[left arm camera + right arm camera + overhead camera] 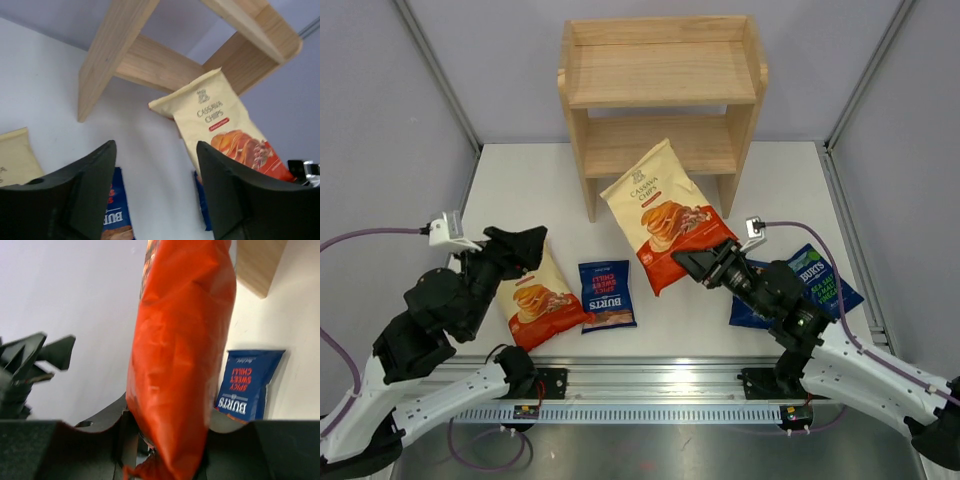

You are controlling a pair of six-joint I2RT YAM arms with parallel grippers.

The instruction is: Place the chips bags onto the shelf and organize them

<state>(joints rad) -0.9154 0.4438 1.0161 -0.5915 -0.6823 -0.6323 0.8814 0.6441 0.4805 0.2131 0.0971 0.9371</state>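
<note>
The wooden shelf [660,90] stands at the back of the table, both tiers bare. My right gripper [692,263] is shut on the orange bottom end of a large cassava chips bag [658,210], which tilts up toward the shelf's lower tier. In the right wrist view that bag [185,355] fills the gap between the jaws of the right gripper [170,425]. My left gripper [525,250] hovers open and holds nothing, over the top of a second large bag [535,300] lying flat. In the left wrist view, white table shows inside the left gripper [155,172].
A small blue Burts bag [607,293] lies flat between the two arms, also seen as a blue bag [250,385] in the right wrist view. Another blue bag with green lettering [818,280] lies partly under the right arm. Grey walls close in both sides.
</note>
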